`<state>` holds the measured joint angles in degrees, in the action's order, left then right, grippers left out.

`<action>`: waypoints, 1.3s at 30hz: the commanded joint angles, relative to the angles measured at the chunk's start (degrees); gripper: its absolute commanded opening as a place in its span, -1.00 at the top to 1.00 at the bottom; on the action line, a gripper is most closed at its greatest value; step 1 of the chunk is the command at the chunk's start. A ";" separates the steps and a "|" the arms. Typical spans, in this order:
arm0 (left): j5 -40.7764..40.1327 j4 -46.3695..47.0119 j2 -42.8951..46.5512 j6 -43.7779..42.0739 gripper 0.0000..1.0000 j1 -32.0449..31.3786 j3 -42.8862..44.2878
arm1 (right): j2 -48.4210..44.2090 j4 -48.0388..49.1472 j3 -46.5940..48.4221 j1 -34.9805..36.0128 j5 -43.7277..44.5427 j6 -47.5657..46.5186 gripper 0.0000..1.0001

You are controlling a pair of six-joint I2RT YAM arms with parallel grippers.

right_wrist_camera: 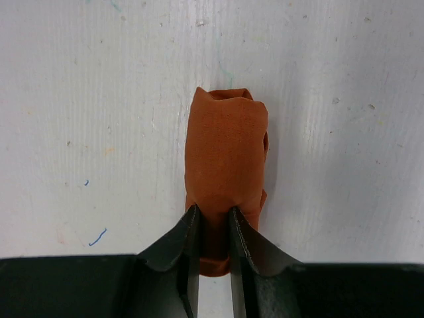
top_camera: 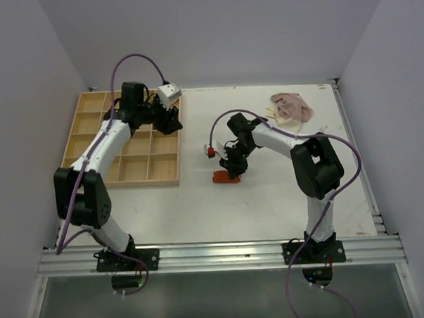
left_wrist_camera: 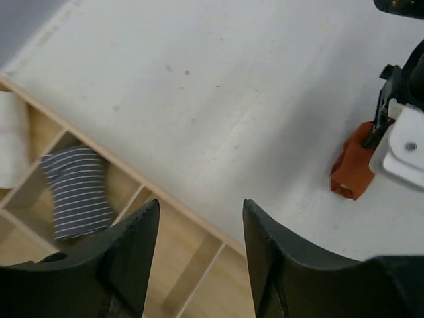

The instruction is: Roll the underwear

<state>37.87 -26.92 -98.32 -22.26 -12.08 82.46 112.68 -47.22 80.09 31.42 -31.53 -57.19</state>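
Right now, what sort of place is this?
Probably a robotics lab test cell: a left arm and right arm bolted to an aluminium rail, a white table enclosed by plain walls, and a wooden compartment tray for sorting.

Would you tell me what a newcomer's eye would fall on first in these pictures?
The rust-orange underwear, rolled into a tight bundle mid-table, is pinched at one end by the right gripper. A pale pink garment lies crumpled at the far right corner, and the left gripper hangs open over a wooden compartment tray on the left.
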 commanded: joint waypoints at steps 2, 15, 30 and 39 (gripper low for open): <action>-3.58 6.19 15.25 -10.67 -0.18 -0.75 -12.12 | 9.46 -10.68 5.22 0.05 -3.78 3.31 1.00; -20.28 25.58 24.42 -19.84 -0.31 -31.15 -42.28 | 18.97 -19.13 14.30 -1.97 -10.30 5.51 1.00; -18.44 33.68 5.26 -23.00 -0.36 -34.42 -34.83 | 24.78 -24.93 20.01 -3.73 -12.68 5.16 1.00; -13.88 27.01 -1.08 -24.85 -0.30 -34.51 -30.08 | 28.02 -27.48 23.52 -4.00 -12.50 6.47 1.00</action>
<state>20.32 0.93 -97.69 -44.88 -46.22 48.88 136.29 -77.34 103.37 27.27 -52.16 -49.82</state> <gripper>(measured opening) 0.661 0.219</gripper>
